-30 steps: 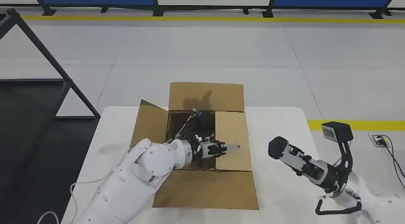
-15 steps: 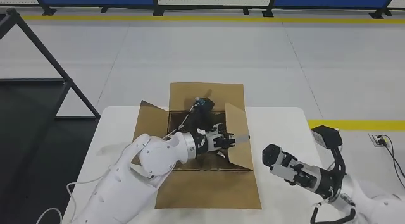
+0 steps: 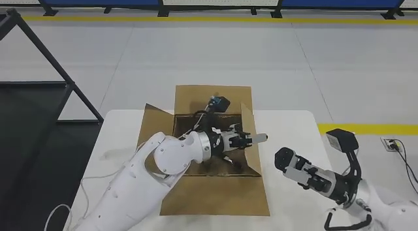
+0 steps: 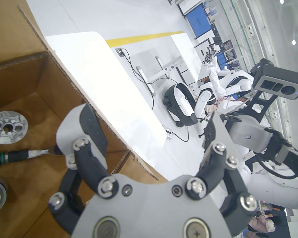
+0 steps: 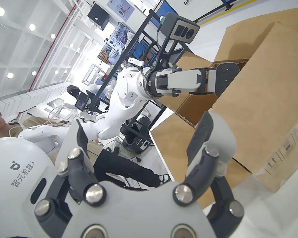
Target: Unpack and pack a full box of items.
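Swinging the left pincer point(image 4: 149, 120) farther toward the right side of the box point(image 3: 212, 198) than a second ago, tipping its right flap point(image 5: 258, 95) from flat to nearly upright, straddling the cardboard edge with wide-open jaws. Holding the right pincer point(image 5: 144, 127) open and empty toward the surface's point(image 3: 117, 133) right edge. Leaving a metal disc point(image 4: 7, 128) and ratchet wrench inside the box, mid-surface. Probably risking the unclamped flap slipping free and dropping back over the contents.
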Controlling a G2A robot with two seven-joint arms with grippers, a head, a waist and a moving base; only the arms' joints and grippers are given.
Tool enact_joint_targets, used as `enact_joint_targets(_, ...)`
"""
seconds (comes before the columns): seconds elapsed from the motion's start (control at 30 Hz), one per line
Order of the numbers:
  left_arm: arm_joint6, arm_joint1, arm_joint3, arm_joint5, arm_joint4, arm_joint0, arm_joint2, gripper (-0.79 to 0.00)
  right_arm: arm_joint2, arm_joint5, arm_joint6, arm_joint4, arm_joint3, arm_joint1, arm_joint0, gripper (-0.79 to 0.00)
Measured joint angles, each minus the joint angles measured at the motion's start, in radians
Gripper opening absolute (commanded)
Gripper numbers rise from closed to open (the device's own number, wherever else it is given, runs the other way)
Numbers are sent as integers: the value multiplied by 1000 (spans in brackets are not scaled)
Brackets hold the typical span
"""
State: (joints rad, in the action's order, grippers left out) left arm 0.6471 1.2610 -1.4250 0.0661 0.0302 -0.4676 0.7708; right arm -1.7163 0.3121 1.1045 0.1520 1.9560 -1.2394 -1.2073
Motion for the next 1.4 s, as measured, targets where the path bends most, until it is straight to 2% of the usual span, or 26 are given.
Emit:
enact_joint_targets(0.13,-16,2,-13,1,16,-11,1,0,12,-5,-6,0,17,5,-19,0)
enact_joint_targets(0.33,-45,33,9,-14,19,27,-38,0,-3,-11,50,34,29,20,-30,0)
enact_joint_targets(0.73,-98,147,221,44,-56,152,-176,0,-40,-38,27,14,46,44,-78,0)
enact_joint_targets(0.87,-113,187,296,73,-84,190,-202,0,-27,-92,-20,-48,38,50,-80,0)
enact_joint_targets(1.4,-101,272,462,145,-96,239,-219,0,15,-125,-65,-68,0,72,-57,0)
